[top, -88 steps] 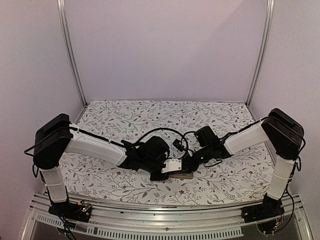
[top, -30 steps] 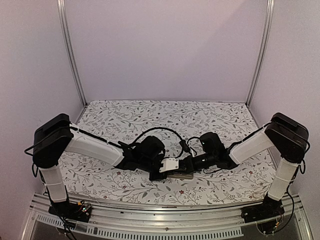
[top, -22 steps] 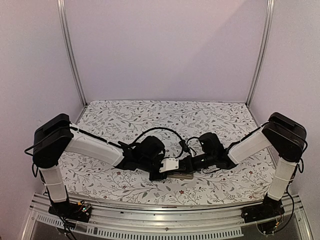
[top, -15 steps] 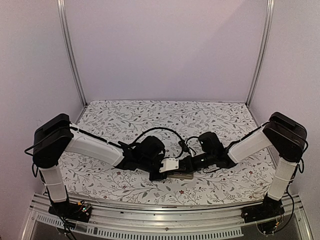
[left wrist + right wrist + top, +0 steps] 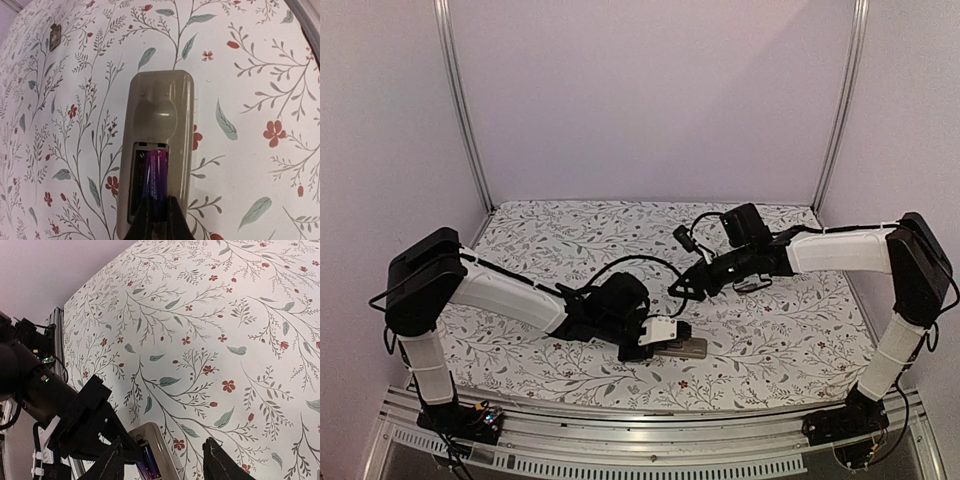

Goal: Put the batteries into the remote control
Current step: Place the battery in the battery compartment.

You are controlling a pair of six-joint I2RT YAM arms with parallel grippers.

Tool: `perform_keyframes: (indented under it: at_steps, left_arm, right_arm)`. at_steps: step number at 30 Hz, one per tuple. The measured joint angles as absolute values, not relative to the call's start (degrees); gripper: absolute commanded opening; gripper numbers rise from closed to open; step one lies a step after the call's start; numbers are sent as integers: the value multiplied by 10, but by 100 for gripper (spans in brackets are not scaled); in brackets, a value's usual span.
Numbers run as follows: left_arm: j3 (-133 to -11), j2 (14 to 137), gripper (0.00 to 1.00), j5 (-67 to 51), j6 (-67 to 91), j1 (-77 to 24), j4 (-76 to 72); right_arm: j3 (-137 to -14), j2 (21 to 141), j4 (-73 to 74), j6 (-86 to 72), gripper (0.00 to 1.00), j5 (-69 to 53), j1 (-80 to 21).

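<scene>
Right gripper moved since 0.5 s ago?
Yes. The right gripper has left the remote and swung up the view toward the back wall. The remote lies where it was.

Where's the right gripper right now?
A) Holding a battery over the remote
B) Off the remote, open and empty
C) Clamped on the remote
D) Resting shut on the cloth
B: in its own wrist view the right gripper hangs above the cloth with fingers spread and nothing between them. The remote lies apart from it, with a purple battery in its open bay.
</scene>
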State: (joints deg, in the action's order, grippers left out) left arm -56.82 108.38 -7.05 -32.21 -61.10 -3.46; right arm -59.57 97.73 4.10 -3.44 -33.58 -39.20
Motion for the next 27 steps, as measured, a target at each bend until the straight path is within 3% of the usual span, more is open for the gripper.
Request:
perform_keyframes:
  at_steps: [10, 19, 27]
  left_arm:
    - [-563, 1082, 0, -70, -330, -611, -43]
    - [-562, 1082, 0, -69, -330, -611, -46]
    - [-557, 1081, 0, -68, -331, -611, -53]
  right_arm:
    - [-651, 1061, 205, 140, 60, -357, -378]
    - [-674, 1106, 236, 241, 60, -378, -423]
    - [-679, 1134, 235, 264, 54, -362, -437]
